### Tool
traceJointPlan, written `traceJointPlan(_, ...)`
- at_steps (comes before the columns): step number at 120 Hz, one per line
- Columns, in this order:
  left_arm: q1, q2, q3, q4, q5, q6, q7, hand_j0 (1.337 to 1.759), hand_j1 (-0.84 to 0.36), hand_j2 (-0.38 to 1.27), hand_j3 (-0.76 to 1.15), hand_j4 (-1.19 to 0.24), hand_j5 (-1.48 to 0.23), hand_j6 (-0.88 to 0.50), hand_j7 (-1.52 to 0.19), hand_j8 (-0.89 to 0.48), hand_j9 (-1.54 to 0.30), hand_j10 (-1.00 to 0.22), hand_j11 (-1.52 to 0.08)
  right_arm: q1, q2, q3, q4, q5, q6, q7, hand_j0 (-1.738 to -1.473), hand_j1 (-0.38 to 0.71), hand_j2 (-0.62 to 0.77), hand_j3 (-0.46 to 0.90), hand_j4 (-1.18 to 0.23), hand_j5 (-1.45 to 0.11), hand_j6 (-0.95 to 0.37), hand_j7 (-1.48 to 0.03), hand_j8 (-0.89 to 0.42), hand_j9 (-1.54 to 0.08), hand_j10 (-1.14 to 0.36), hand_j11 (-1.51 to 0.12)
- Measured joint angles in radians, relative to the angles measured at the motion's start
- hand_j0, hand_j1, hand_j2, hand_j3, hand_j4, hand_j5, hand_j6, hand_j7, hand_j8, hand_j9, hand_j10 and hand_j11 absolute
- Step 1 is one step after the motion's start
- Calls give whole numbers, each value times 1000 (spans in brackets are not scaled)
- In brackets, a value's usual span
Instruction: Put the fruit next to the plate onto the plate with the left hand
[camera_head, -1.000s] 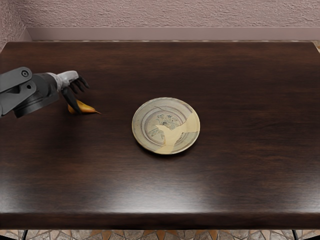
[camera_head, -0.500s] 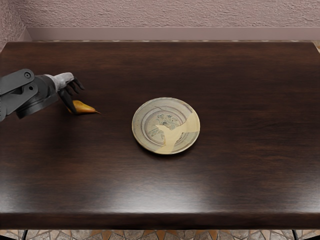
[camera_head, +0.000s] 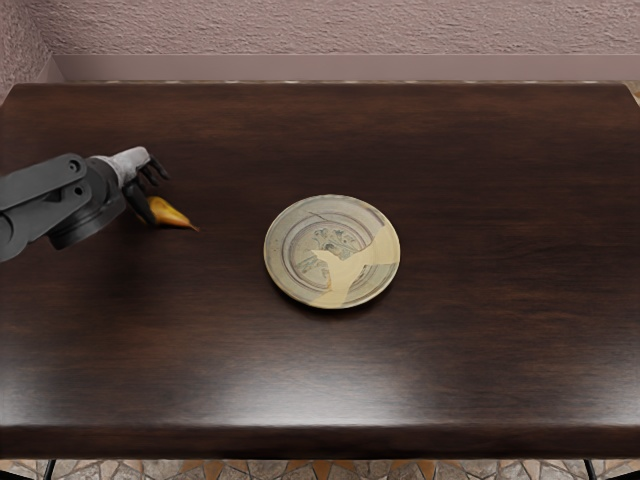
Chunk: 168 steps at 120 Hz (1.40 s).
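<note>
1. Below the near edge of the dark wooden table (camera_head: 450, 380), a strip of patterned floor tiles (camera_head: 300, 468) shows.
2. About midway between the table's left and right edges, the round plate (camera_head: 280, 250) lies flat on the wood, with faded rings and a pale streak across its face.
3. Farther back and close to the left edge, the orange fruit (camera_head: 170, 213) is off the plate and well apart from it. Its pointed tip is aimed toward the plate.
4. Over the fruit's blunt end, the left hand (camera_head: 143, 180) reaches in from the left edge, its dark fingers (camera_head: 155, 170) curled but not yet gripping that end. The fruit seems to rest on the wood, though the shadow there makes this unclear.
5. Beyond the far edge, a rough pinkish wall (camera_head: 350, 25) rises above a pale skirting board (camera_head: 350, 68).
</note>
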Motion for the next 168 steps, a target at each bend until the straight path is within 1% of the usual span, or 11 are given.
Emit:
traceJointPlan(16, -1, 0, 5, 0, 0, 4, 0, 1658, -148, 102, 0, -402, -526, -403, -525, -403, -525, -403, -524, 0, 0, 0, 0, 0, 0, 0, -1658, -349, 0, 0, 0, 0, 0, 0, 0, 0, 0, 0)
traceJointPlan(47, -1, -2, 12, -1, -1, 5, 0, 1658, -215, 103, 0, -470, -610, -470, -610, -470, -610, -470, -610, 0, 0, 0, 0, 0, 0, 0, -1658, -349, 0, 0, 0, 0, 0, 0, 0, 0, 0, 0)
traceJointPlan(72, 0, -2, 15, -1, -2, 5, 0, 1656, -278, 145, 0, -524, -695, -525, -695, -525, -695, -524, -695, 0, 0, 0, 0, 0, 0, 0, -1658, -349, 0, 0, 0, 0, 0, 0, 0, 0, 0, 0)
traceJointPlan(79, 0, -2, 15, -1, -2, 5, 0, 1655, -291, 163, 0, -536, -725, -511, -724, -535, -724, -537, -724, 0, 0, 0, 0, 0, 0, 0, -1658, -349, 0, 0, 0, 0, 0, 0, 0, 0, 0, 0)
traceJointPlan(99, 1, -1, 17, -2, 0, 2, 0, 1650, -307, 182, 0, -556, -793, -484, -792, -503, -789, -559, -789, 0, 0, 0, 0, 0, 0, 0, -1658, -349, 0, 0, 0, 0, 0, 0, 0, 0, 0, 0)
traceJointPlan(102, 2, -1, 17, -2, 2, 2, 0, 1648, -296, 168, 0, -561, -802, -491, -804, -498, -803, -561, -803, 0, 0, 0, 0, 0, 0, 0, -1658, -349, 0, 0, 0, 0, 0, 0, 0, 0, 0, 0)
traceJointPlan(110, 8, -2, 19, -1, 5, 4, 0, 1649, -295, 214, 0, -594, -789, -518, -812, -521, -818, -579, -817, 0, 0, 0, 0, 0, 0, 0, -1658, -349, 0, 0, 0, 0, 0, 0, 0, 0, 0, 0)
traceJointPlan(119, 9, -2, 21, -1, 4, 5, 0, 1649, -274, 172, 0, -611, -790, -515, -822, -545, -828, -591, -827, 0, 0, 0, 0, 0, 0, 0, -1658, -349, 0, 0, 0, 0, 0, 0, 0, 0, 0, 0)
traceJointPlan(135, 9, -2, 28, -1, 4, 6, 0, 1650, -241, 188, 0, -636, -784, -544, -823, -587, -840, -604, -840, 0, 0, 0, 0, 0, 0, 0, -1658, -349, 0, 0, 0, 0, 0, 0, 0, 0, 0, 0)
traceJointPlan(156, 10, -2, 37, -1, 4, 7, -1, 1650, -215, 136, 0, -654, -781, -566, -827, -611, -853, -612, -855, 0, 0, 0, 0, 0, 0, 0, -1658, -349, 0, 0, 0, 0, 0, 0, 0, 0, 0, 0)
traceJointPlan(168, 11, -2, 40, -1, 6, 6, 0, 1649, -209, 121, 0, -674, -803, -567, -849, -597, -880, -631, -880, 0, 0, 0, 0, 0, 0, 0, -1658, -349, 0, 0, 0, 0, 0, 0, 0, 0, 0, 0)
